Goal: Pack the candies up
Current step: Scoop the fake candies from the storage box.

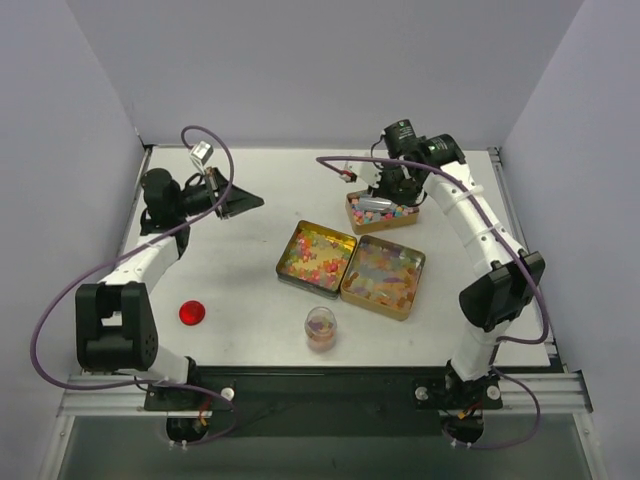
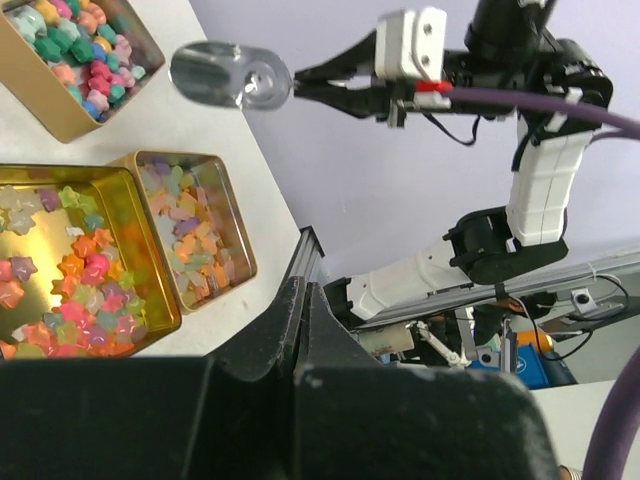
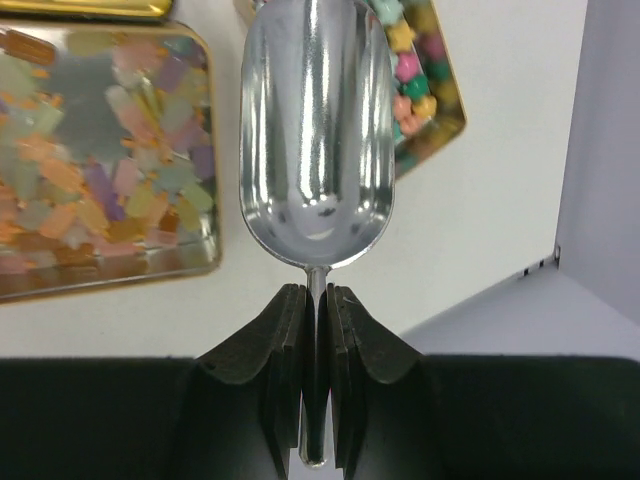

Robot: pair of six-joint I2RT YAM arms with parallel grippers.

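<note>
Three gold tins hold the candies, tiny star-shaped bits in pink, orange, yellow, green and lilac. The two larger tins lie just short of the right gripper, the smallest under it. That gripper pinches the thin handle of an empty metal scoop. The left gripper, fingers pressed together on nothing, is well apart from the tins. A small jar holds a few more candies.

The white bench carries 3 gold tins. The small tin lies just ahead of the right fingers. A square tin and a wide tin touch each other, between the 2 sets of fingers and nearer the arm bases. A clear jar and a red lid lie well nearer the arm bases than the left fingers.
</note>
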